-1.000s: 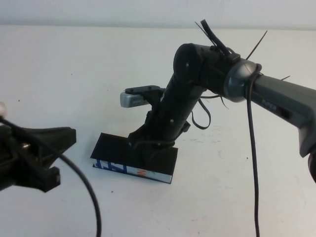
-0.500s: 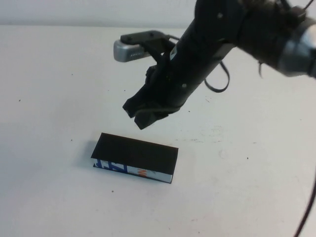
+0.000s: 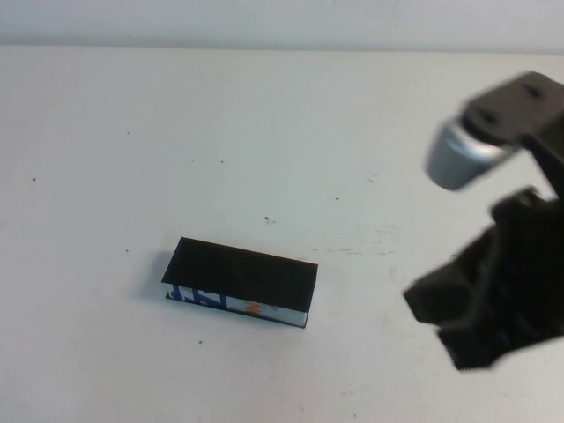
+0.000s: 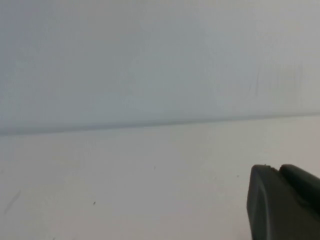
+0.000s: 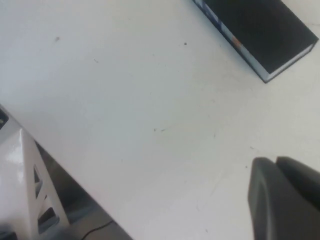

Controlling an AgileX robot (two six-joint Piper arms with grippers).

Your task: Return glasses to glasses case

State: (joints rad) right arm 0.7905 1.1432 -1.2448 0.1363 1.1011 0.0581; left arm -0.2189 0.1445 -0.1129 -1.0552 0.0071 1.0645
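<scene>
1. The glasses case [image 3: 240, 281] is lying flat on the table [image 3: 132, 159] with its black lid facing up — it serves as the landmark here.
2. The glasses are not showing anywhere; judging by the closed lid, they are probably resting inside the case, though this cannot be confirmed.
3. The right gripper [image 3: 480, 313] is hanging well to the right of the case, claw pressed together, gripping nothing.
4. The left gripper [image 4: 285, 202] is facing bare table and back wall — its position relative to the case cannot be told, but its claw is shut on nothing.
5. Little appears to be remaining.
</scene>
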